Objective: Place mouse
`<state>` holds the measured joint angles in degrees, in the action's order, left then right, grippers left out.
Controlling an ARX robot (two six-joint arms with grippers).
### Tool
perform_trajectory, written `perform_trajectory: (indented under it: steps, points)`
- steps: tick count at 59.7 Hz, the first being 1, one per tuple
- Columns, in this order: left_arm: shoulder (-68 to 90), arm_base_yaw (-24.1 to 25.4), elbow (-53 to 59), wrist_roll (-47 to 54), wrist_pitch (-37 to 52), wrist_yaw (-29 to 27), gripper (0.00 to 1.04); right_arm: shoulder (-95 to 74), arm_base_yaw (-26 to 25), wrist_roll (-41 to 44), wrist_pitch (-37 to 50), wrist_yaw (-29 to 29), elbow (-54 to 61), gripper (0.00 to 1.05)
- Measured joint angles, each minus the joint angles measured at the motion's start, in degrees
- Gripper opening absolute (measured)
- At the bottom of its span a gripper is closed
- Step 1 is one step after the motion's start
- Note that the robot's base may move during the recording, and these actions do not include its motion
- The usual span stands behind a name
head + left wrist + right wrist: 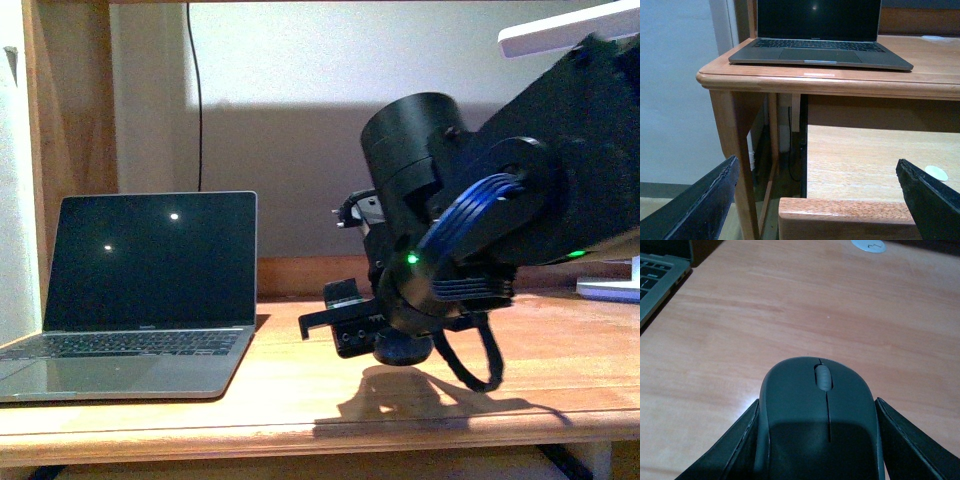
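The mouse [820,410], dark grey with a lighter scroll wheel, is clamped between the two black fingers of my right gripper [817,401], which is shut on its sides. In the front view the mouse [403,348] shows as a dark rounded lump under the right arm [450,230], low over the wooden desk [300,390], right of the laptop; I cannot tell whether it touches the wood. My left gripper [817,161] is open and empty, below the desk's front edge [830,82].
An open laptop [150,290] with a dark screen stands on the desk's left part. A white lamp base [610,290] sits at the far right. One small white disc [868,245] lies ahead of the mouse; another white disc [936,173] lies on the lower shelf [865,160].
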<state>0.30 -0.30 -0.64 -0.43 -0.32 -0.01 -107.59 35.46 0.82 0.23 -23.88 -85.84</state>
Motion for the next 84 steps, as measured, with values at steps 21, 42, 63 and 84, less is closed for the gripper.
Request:
perform_trajectory:
  steps: [21, 42, 63, 84]
  points:
    - [0.0, 0.0, 0.0, 0.0, 0.0, 0.0, 0.97, -11.1, 1.6, 0.4, -1.1, -6.8, -11.0, 0.58]
    - [0.0, 0.0, 0.0, 0.0, 0.0, 0.0, 0.97, -13.0, 2.0, 2.0, 0.1, -6.1, -12.4, 0.79]
    - [0.0, 0.0, 0.0, 0.0, 0.0, 0.0, 0.97, -0.3, -0.5, -2.0, 8.8, 13.4, 0.5, 0.97]
    - [0.0, 0.0, 0.0, 0.0, 0.0, 0.0, 0.97, 26.9, -13.7, -0.2, 15.1, 40.8, 30.7, 0.97]
